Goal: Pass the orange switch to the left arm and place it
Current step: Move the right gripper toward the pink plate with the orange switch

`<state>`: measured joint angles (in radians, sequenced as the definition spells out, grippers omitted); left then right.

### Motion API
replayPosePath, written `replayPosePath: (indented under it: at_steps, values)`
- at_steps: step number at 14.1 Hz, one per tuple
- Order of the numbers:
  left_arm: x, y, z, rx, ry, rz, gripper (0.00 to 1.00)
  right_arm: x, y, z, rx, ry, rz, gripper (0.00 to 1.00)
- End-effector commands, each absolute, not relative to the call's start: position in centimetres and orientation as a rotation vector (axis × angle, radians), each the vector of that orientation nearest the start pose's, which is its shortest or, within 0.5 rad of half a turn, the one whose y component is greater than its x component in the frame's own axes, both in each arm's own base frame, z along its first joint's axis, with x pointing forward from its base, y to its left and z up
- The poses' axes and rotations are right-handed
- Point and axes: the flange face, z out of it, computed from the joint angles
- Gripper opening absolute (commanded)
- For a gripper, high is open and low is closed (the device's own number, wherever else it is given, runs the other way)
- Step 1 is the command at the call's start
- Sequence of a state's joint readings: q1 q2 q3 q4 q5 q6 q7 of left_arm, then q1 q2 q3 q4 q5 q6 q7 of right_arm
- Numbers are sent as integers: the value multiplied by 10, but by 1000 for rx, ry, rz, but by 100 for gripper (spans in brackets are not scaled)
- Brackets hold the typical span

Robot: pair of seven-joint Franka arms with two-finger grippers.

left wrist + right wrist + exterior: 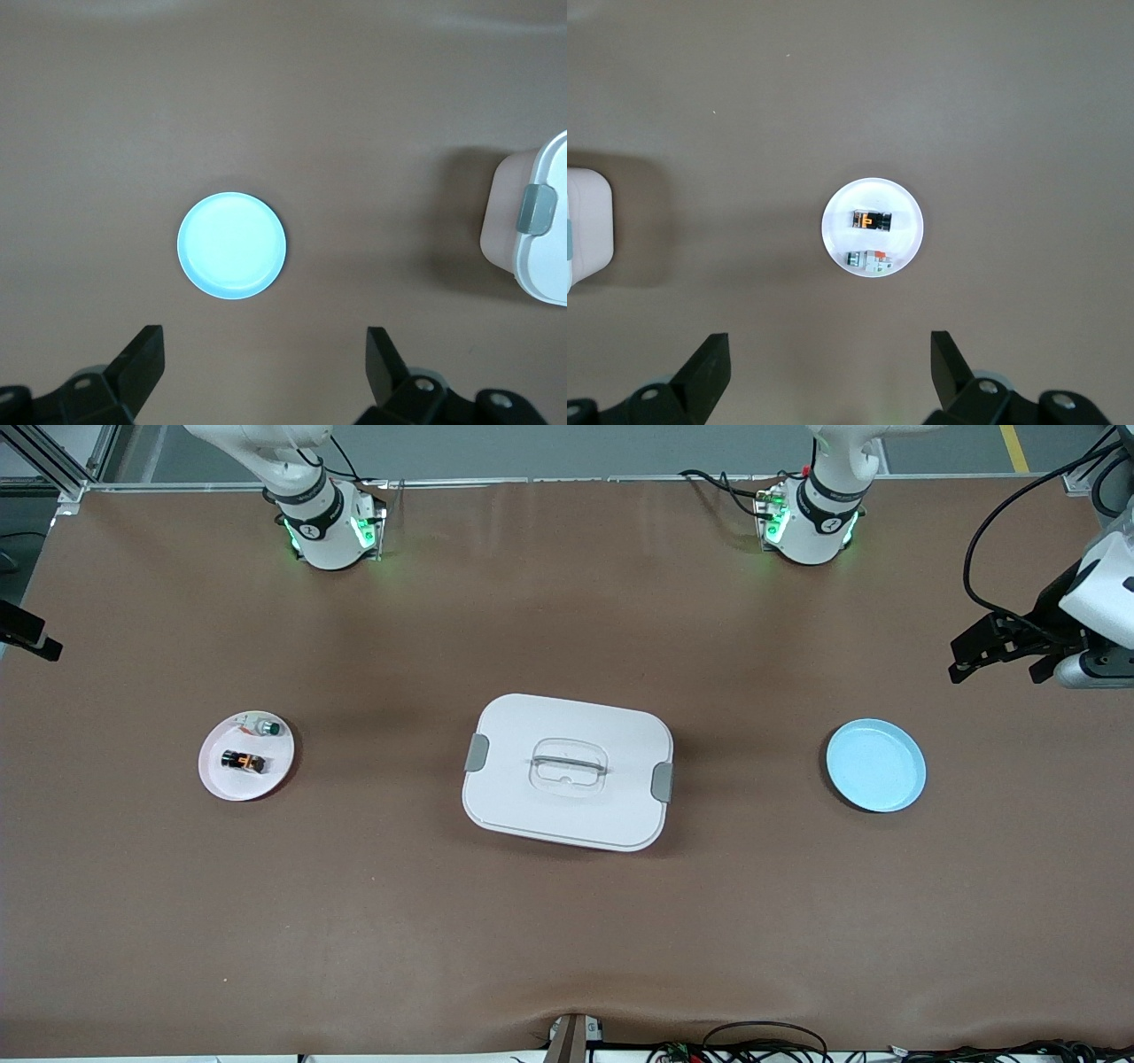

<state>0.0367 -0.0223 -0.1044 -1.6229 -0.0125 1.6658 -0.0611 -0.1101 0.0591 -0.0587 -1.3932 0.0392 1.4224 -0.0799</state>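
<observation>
Orange switch (243, 761): lies on its side on the white plate (217, 779), middle left of the front view, toward the right arm's end of the table.
Green-capped switch (264, 728): on the same plate, just beside the orange one and farther from the front camera.
Box (567, 771): centre of the front view, lid on, grey latches at both short ends, sitting between the two plates and well apart from each.
Blue plate (875, 765): middle right of the front view, toward the left arm's end.
Left gripper (264, 354): up in the air over the table near the blue plate, fingers spread wide, holding nothing.
Right gripper (829, 359): high over the table near the white plate, fingers parted and released, nothing between them.
</observation>
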Motion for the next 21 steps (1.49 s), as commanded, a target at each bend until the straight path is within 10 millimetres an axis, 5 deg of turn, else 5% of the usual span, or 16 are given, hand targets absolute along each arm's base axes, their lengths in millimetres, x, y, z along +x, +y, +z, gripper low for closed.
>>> replayPosePath:
  at_steps: [1,5,12,14,18,21]
  values:
    - [553,-44,631,-3142,19,-96,100,546,-91,664,-3095,148,8,100]
    - [555,-48,636,-3143,31,-115,100,547,-97,656,-3091,160,41,100]
    - [573,-46,630,-3148,24,-111,100,610,-109,560,-3103,177,126,100]
    - [579,-43,621,-3149,16,-92,100,610,-116,559,-3112,172,123,100]
    - [601,-36,612,-3153,1,-130,100,605,-114,526,-3166,148,181,100]
    - [616,-33,606,-3155,-5,-150,100,595,-94,517,-3251,121,231,100]
